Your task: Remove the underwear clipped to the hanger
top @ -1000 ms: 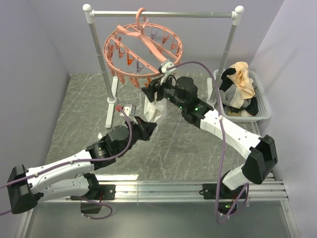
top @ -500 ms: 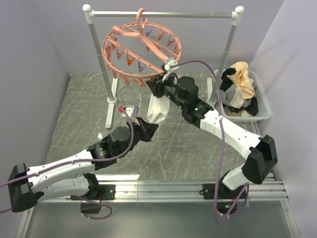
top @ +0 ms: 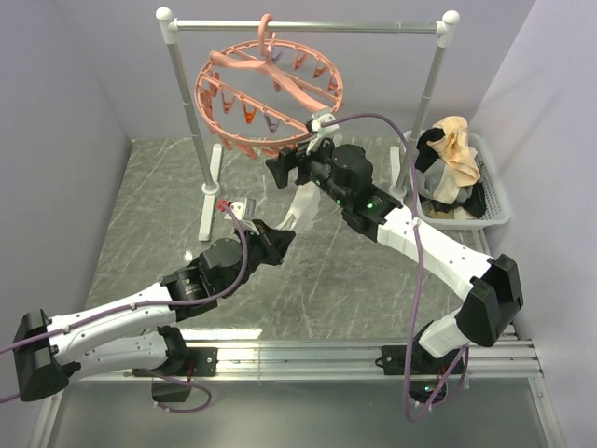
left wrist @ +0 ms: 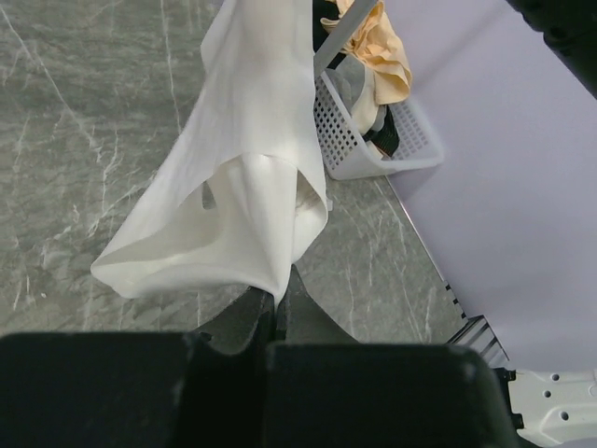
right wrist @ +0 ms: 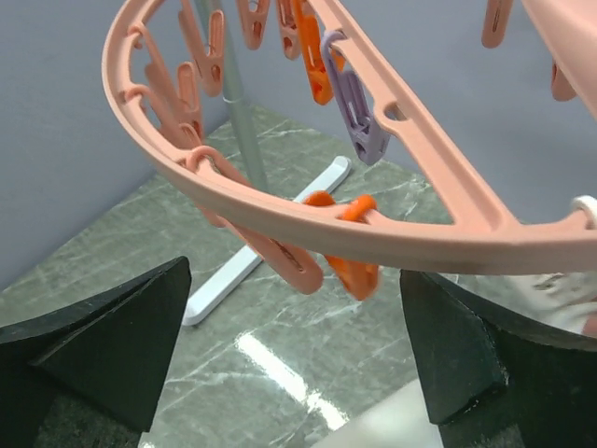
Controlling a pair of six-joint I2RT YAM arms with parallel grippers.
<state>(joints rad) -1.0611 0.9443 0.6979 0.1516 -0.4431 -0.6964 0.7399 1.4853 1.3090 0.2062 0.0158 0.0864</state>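
The hanger [top: 266, 65], a salmon-pink ring with dangling pink, orange and purple clips, hangs tilted from the silver rail. A cream-white underwear garment [top: 300, 207] stretches as a narrow strip from under my right gripper down to my left gripper [top: 283, 235], which is shut on its lower edge. In the left wrist view the garment [left wrist: 252, 159] rises from my shut left gripper [left wrist: 277, 301]. My right gripper [top: 280, 168] is open just below the ring's front rim [right wrist: 308, 219]. A pink clip [right wrist: 284, 261] and an orange clip [right wrist: 359, 271] hang above its gap [right wrist: 298, 359]. The garment's top is hidden.
A white basket [top: 494, 187] at the right holds black and cream-beige garments; it also shows in the left wrist view [left wrist: 350, 149]. The rail [top: 308, 26] stands on two white-capped posts with white feet [top: 213, 196] on the grey marble table. Purple walls close both sides.
The hanger ring has turned only slightly on its hook. The garment has gone from a broad hanging shape to a narrow taut strip. My left gripper has kept hold of it.
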